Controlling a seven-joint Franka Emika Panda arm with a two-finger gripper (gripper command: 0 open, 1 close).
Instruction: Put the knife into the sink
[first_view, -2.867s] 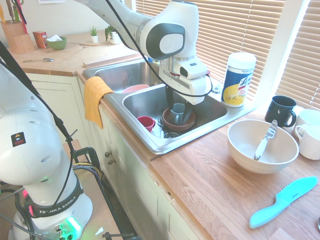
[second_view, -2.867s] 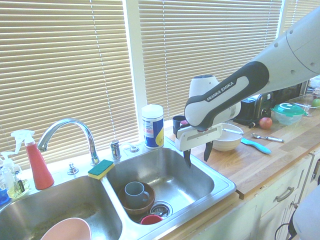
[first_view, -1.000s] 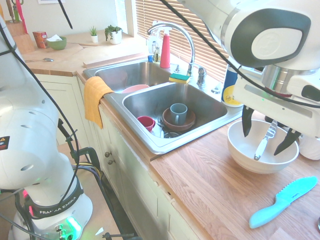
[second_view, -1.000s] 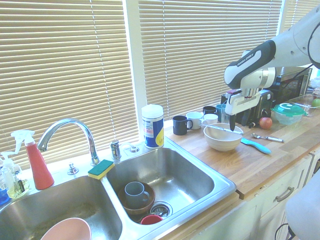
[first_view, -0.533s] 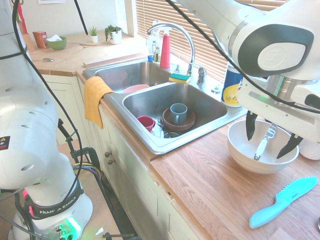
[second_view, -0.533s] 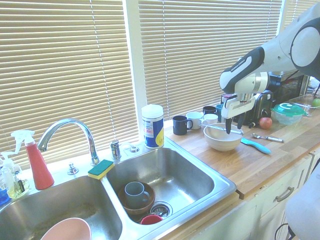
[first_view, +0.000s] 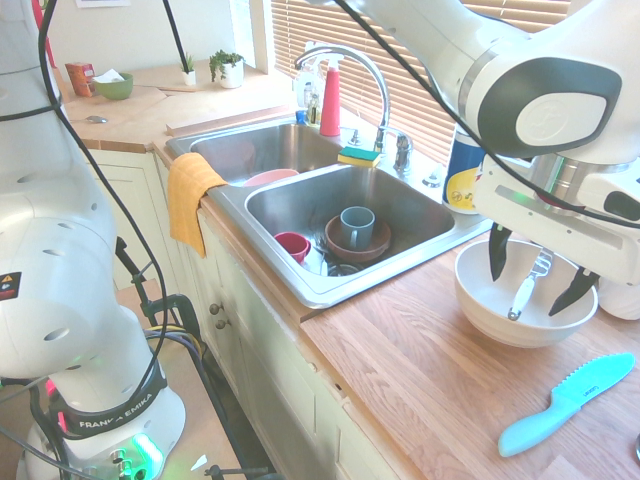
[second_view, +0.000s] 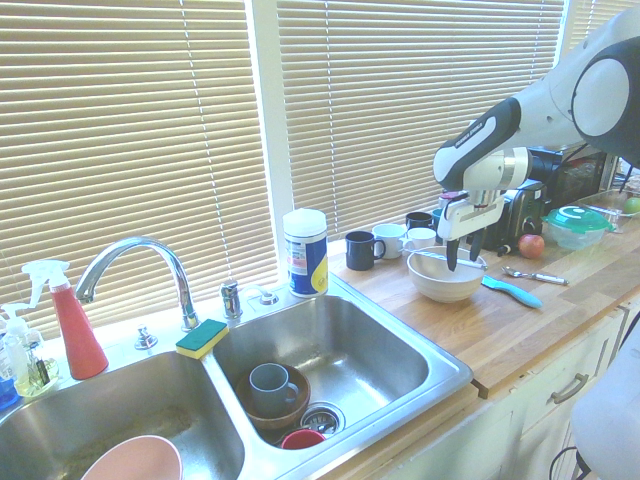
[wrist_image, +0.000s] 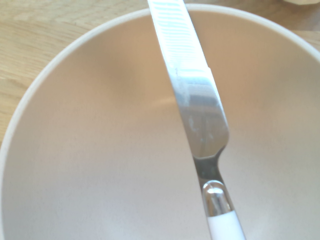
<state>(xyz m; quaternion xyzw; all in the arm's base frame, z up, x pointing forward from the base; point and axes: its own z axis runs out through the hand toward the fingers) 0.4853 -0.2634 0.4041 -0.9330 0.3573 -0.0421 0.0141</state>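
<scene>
Knife (wrist_image: 202, 115) in bowl (wrist_image: 110, 130), btwn & below hand's (first_view: 531, 278) spread fingers.

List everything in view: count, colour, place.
knife: 1, silver blade, white handle, across the bowl
bowl: 1, off-white, worktop
serrated knife: 1, teal, worktop
sink: 1, steel, two basins
tap: 1, chrome, behind sink
mug: 1, blue-grey, in brown bowl in sink
cup: 1, red, same basin
pink bowl: 1, other basin
sponge: 1, green-yellow, sink divider
spray bottle: 1, red, behind sink
towel: 1, orange, sink front
apple: 1, red, worktop
gripper: 1, white, dark fingers, open above bowl
</scene>
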